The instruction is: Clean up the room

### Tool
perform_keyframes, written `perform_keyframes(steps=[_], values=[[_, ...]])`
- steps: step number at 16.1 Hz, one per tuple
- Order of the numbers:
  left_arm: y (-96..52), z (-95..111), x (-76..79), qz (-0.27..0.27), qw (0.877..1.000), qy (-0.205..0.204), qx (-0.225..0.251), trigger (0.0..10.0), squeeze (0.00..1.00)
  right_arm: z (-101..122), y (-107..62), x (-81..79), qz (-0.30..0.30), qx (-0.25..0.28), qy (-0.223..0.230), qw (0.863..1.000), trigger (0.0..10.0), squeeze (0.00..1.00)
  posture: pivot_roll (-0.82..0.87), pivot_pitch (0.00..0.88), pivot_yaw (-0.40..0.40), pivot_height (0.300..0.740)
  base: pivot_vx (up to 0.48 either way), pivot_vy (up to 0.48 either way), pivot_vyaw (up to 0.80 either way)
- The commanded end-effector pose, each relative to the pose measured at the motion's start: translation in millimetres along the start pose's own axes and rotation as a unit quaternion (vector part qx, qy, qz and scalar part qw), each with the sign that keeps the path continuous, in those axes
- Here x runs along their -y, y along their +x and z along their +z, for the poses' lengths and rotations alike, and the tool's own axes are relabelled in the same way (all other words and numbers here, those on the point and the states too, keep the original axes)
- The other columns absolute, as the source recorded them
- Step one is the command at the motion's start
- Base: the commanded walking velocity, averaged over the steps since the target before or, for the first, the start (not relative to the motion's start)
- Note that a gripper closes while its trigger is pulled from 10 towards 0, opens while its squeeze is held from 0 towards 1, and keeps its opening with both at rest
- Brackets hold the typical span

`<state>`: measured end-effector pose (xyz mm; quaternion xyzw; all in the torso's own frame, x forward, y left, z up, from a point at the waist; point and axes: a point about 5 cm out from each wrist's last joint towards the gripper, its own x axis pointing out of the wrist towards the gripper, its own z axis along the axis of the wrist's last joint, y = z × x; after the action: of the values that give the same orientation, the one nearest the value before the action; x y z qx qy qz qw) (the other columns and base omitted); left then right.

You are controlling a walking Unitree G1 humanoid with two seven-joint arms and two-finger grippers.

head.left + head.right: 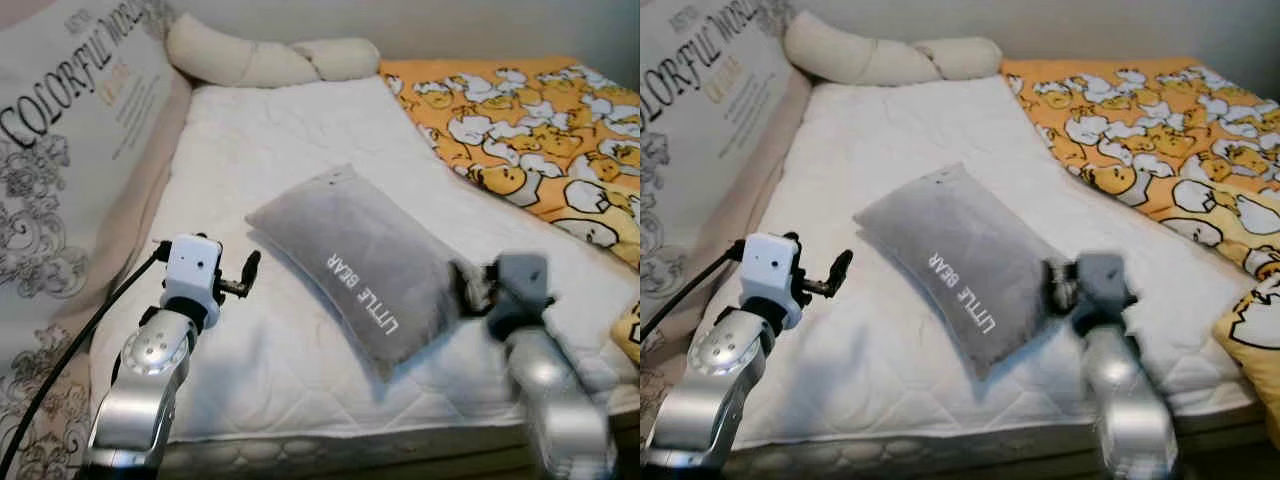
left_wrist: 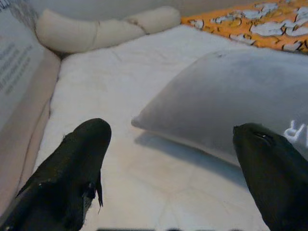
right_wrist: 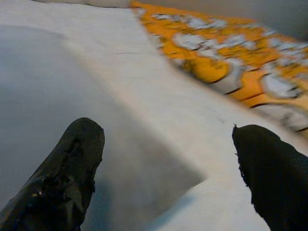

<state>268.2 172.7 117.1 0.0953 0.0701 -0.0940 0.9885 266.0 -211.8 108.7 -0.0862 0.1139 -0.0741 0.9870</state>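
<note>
Silver and blurred, the right arm reaches over the near edge of the bed, its right claw [image 1: 1058, 283] spread wide with nothing between the fingers. Its black fingers [image 3: 67, 178] straddle the near right corner of the grey pillow [image 1: 360, 265]; whether they touch the fabric cannot be told from the blur. The left claw [image 1: 245, 275] hovers over bare mattress just to the left of that same pillow, released as well, with one finger [image 2: 72, 168] on the open sheet side and the other toward the pillow's long edge, apart from it.

Between the two claws lies the grey pillow, flat on the white quilted mattress [image 1: 270, 130], turned diagonally, with white lettering "LITTLE BEAR" near the end closest to the right claw. Its far corner points away from both claws toward the head of the bed.

Beyond the right claw and to its right spreads an orange blanket [image 1: 530, 120] printed with white and yellow ducks, covering the far right part of the bed. Left of the left claw stands a large cream cushion [image 1: 70, 150] with black ornate lettering. Farthest from both claws, a long cream bolster [image 1: 265, 58] lies along the wall.
</note>
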Motion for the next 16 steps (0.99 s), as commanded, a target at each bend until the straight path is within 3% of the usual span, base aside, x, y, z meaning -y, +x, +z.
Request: perform_keyframes(steps=[1, 3, 5, 7, 8, 10, 11, 12, 16], values=[[7.7, -9.3, 0.9, -0.003, 0.999, 0.012, -0.029, 10.0, 0.0, 4.8, 11.6, 11.1, -0.013, 0.01, -0.003, 1.0, 10.0, 0.0, 0.01, 0.0, -0.009, 0.74, 0.0, 0.0, 0.0], [33.3, -24.6, 9.6, -0.033, 0.995, 0.061, -0.072, 10.0, 0.0, 15.8, 43.0, 27.1, -0.027, 0.016, -0.048, 0.998, 10.0, 0.0, 0.01, 0.0, -0.017, 0.74, 0.0, 0.0, 0.0], [57.6, -19.3, 21.7, -0.066, 0.992, 0.08, -0.073, 10.0, 0.0, 17.5, 67.3, 48.7, -0.066, -0.005, -0.1, 0.993, 10.0, 0.0, 0.0, 0.0, -0.01, 0.74, 0.0, 0.0, 0.0], [73.2, -17.5, 35.2, -0.095, 0.988, 0.09, -0.086, 10.0, 0.0, 7.7, 78.7, 66.5, -0.094, -0.051, -0.136, 0.985, 10.0, 0.0, 0.0, 0.0, 0.0, 0.74, 0.0, 0.0, 0.0], [79.5, -23.0, 48.9, -0.126, 0.981, 0.108, -0.103, 10.0, 0.0, -5.7, 80.0, 68.9, -0.083, -0.087, -0.135, 0.984, 10.0, 0.0, -0.01, 0.0, 0.005, 0.74, 0.0, 0.0, 0.0], [84.6, -29.9, 63.2, -0.156, 0.973, 0.118, -0.122, 10.0, 0.0, -19.7, 80.3, 65.9, -0.058, -0.117, -0.134, 0.982, 10.0, 0.0, -0.01, 0.0, 0.009, 0.74, 0.0, 0.0, 0.0], [85.0, -37.2, 80.1, -0.189, 0.964, 0.122, -0.144, 10.0, 0.0, -32.2, 78.8, 49.4, -0.009, -0.133, -0.137, 0.982, 10.0, 0.0, -0.01, 0.0, 0.013, 0.74, 0.0, 0.0, 0.0], [84.8, -42.7, 87.4, -0.2, 0.958, 0.13, -0.158, 10.0, 0.0, -37.4, 78.7, 36.8, 0.025, -0.138, -0.135, 0.981, 10.0, 0.0, -0.02, 0.0, 0.017, 0.74, 0.0, 0.0, 0.0], [85.1, -45.3, 106.9, -0.225, 0.953, 0.12, -0.166, 10.0, 0.0, -39.9, 76.7, -4.3, 0.155, -0.132, -0.114, 0.972, 10.0, 0.0, -0.04, 0.0, 0.027, 0.74, 0.0, 0.0, 0.0]])
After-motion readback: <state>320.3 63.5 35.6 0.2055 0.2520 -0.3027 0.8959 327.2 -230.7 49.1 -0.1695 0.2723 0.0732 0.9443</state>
